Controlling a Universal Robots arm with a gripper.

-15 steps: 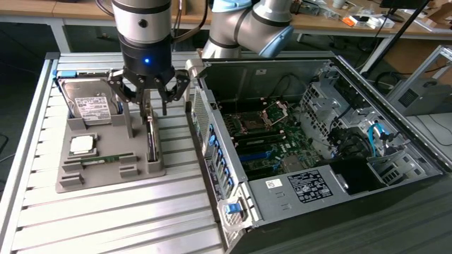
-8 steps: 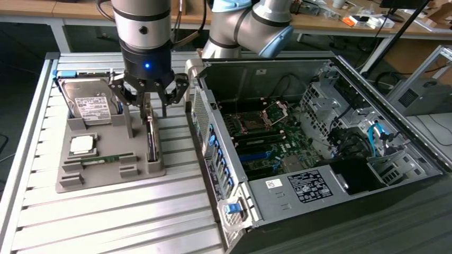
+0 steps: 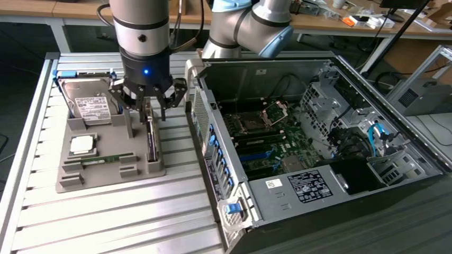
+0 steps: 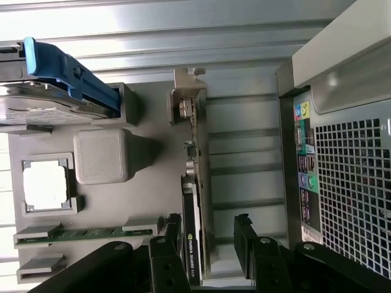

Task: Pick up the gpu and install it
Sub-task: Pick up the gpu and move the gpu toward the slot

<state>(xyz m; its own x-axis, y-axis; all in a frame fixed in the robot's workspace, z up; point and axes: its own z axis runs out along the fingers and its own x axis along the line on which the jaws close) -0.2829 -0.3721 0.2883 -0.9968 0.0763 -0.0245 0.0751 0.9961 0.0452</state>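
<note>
Black gpu (image 4: 194, 201) stands edge-on between wide-open jaws, apparently not gripped yet; pick step, grasp needs square, centred closing.

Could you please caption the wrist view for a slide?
Open claw lined up over the gpu standing on edge in the grey tray, beside the computer case.

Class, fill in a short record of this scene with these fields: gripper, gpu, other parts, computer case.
gripper: gripper open, one finger on each side of the gpu
gpu: standing on edge in its slot in the grey tray, not lifted
other parts: hard drive, processor and memory stick in the same tray
computer case: computer case open, lying at the exterior view's right of the tray
</note>
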